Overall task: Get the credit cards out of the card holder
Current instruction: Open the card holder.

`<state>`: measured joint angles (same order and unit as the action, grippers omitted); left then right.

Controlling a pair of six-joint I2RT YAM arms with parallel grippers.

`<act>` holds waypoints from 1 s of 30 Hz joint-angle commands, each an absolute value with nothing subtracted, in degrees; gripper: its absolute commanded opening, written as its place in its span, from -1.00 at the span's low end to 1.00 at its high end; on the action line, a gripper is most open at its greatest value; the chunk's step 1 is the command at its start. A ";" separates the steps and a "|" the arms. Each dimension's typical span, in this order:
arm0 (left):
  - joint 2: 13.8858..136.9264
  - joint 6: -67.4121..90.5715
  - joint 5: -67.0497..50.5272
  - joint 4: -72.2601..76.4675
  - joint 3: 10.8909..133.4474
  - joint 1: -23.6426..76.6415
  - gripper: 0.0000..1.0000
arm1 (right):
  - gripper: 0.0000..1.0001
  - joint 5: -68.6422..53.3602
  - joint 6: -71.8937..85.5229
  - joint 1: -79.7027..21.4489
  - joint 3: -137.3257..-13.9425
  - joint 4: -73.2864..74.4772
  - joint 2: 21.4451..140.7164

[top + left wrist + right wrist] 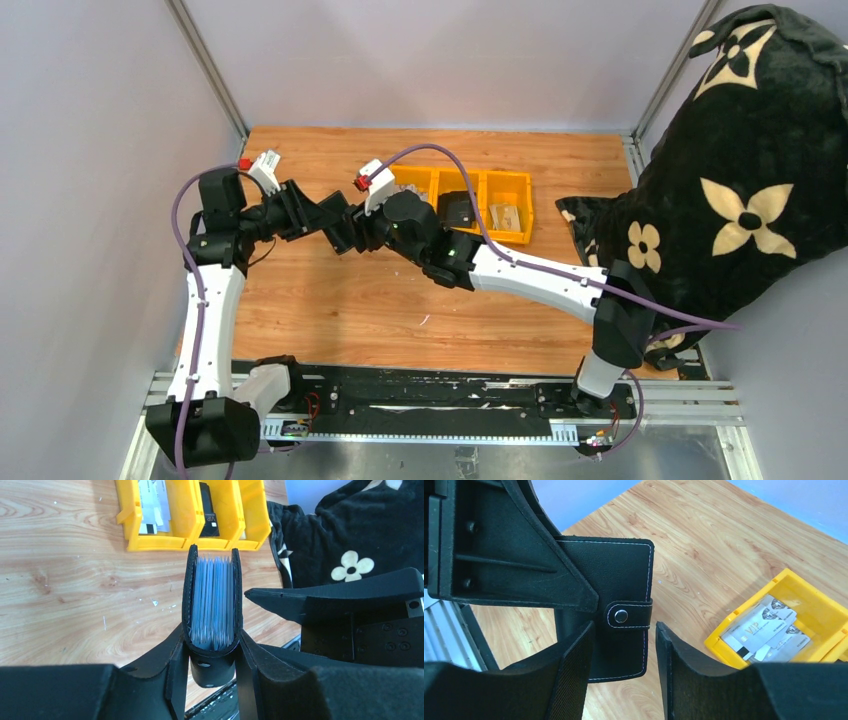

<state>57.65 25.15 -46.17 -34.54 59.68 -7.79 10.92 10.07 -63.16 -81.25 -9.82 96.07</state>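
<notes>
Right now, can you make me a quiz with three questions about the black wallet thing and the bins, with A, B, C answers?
1. Where is the card holder?
A) on the floor
B) lying flat on the table
C) pinched in the left gripper

2. What colour are the bins?
A) yellow
B) green
C) red

3. How is the holder's snap strap?
A) snapped shut
B) hanging loose
C) torn off

Answers:
1 C, because the gripper squeezes both covers and holds it off the table.
2 A, because their walls are bright yellow.
3 A, because the strap wraps over the edge with its stud fastened.
</notes>
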 commanded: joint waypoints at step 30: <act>58.09 24.84 -52.49 -37.53 62.99 -7.56 -1.00 | -1.00 24.65 14.69 -59.87 -79.86 -13.69 96.36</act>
<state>58.76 25.69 -48.77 -36.69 60.01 -7.73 25.34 9.54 -61.69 -82.61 -13.04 98.94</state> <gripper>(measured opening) 0.359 0.004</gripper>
